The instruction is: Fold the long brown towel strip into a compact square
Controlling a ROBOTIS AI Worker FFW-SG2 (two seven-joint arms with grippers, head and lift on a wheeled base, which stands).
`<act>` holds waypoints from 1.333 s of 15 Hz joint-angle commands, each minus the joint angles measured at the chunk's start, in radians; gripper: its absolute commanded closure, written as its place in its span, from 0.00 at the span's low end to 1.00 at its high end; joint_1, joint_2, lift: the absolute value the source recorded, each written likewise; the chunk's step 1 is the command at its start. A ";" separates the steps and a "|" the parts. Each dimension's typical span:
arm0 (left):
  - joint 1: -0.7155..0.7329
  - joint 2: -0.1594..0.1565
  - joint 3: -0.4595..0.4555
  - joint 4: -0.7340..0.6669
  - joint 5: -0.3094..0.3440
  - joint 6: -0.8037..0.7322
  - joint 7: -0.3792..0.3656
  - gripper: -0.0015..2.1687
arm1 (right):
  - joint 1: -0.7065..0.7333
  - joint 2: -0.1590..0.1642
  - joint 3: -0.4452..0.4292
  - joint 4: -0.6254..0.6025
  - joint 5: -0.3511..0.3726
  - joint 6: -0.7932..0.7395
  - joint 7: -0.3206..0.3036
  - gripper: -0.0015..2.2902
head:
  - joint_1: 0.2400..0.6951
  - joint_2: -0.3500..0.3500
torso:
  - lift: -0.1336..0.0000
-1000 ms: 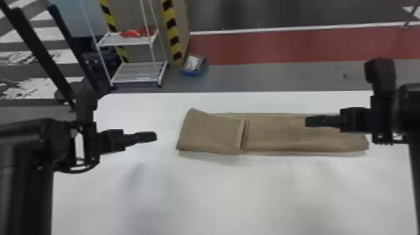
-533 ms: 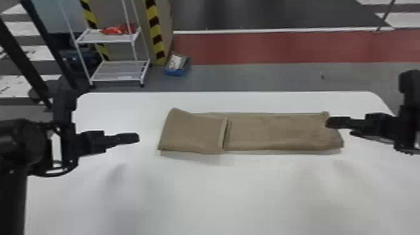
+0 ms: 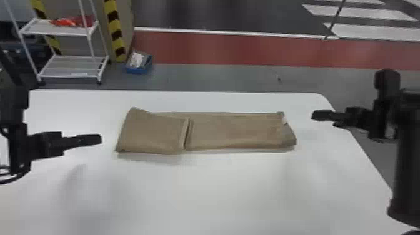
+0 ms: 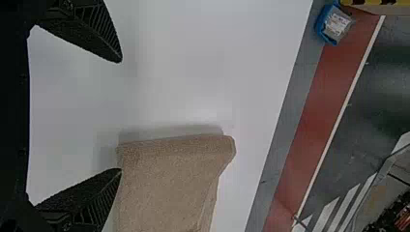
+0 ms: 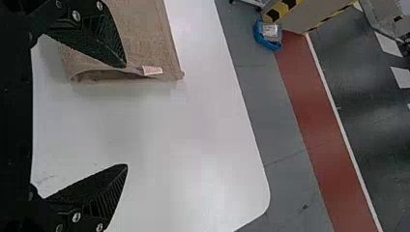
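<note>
Towel strip is judged light, limp; best pinched through all layers at tagged end. Left gripper, right gripper: jaws spread wide, nothing held.

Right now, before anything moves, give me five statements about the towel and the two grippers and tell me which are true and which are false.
1. The towel lies on the table. True.
2. The towel is already a compact square. False: only its left end is folded over, and it is still a long strip.
3. A white tag shows at the towel's right end. True.
4. The right gripper is clamped on the towel. False: it is open and holds nothing, off to the towel's right.
5. The left gripper is open. True.
</note>
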 commanded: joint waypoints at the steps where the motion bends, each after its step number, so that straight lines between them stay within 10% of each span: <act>1: 0.002 -0.009 -0.001 0.004 -0.005 -0.008 0.000 0.04 | -0.002 0.017 0.029 0.065 0.027 -0.097 -0.009 0.07 | 1.00 0.33 | 0.07; 8: 0.007 -0.012 0.005 -0.004 -0.012 -0.008 0.000 0.04 | -0.035 0.102 0.081 0.172 0.080 -0.225 -0.016 0.08 | 1.00 0.40 | 0.07; 16: 0.019 -0.009 0.014 -0.004 -0.012 -0.014 -0.003 0.04 | -0.018 0.108 0.107 0.192 0.133 -0.225 -0.013 0.13 | 1.00 0.44 | 0.07; 20: 0.031 -0.003 0.022 -0.005 -0.009 -0.014 -0.009 0.04 | -0.010 0.117 0.116 0.198 0.153 -0.229 -0.002 0.30 | 1.00 0.44 | 0.07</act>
